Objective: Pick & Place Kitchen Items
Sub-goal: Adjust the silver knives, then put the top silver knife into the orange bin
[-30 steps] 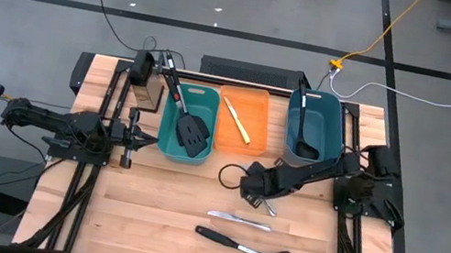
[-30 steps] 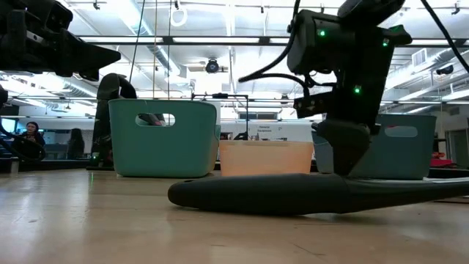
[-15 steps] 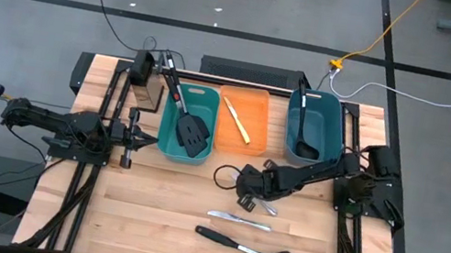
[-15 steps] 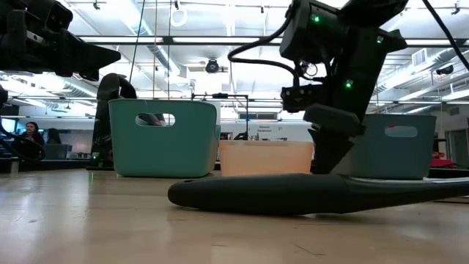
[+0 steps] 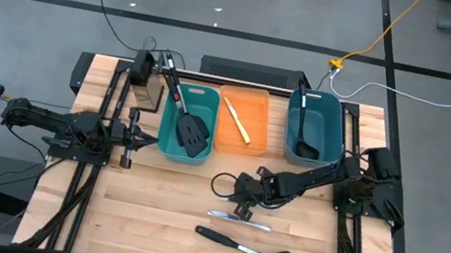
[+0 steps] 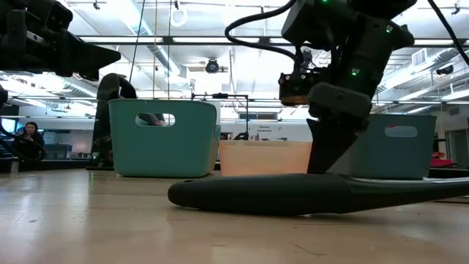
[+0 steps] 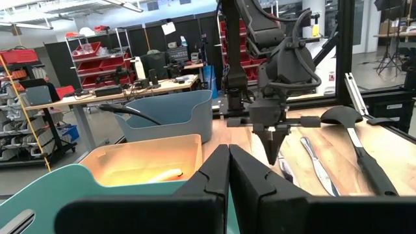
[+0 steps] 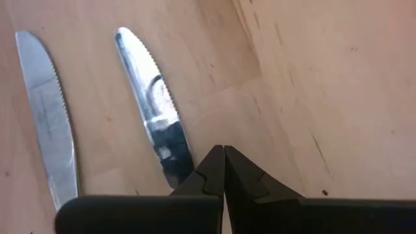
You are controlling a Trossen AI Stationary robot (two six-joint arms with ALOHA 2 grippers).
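Hovering our clenched right tool [image 8: 224,156] at the nearer knife [image 8: 153,127] on the counter [image 5: 145,215], we probably line up a pickup.

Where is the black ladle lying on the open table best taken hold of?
Probably the slim handle of the ladle, near mid-length, from straight above, closing across it. It lies flat on the table, apart from the knife; its rounded bowl looks too broad for a sure pinch.
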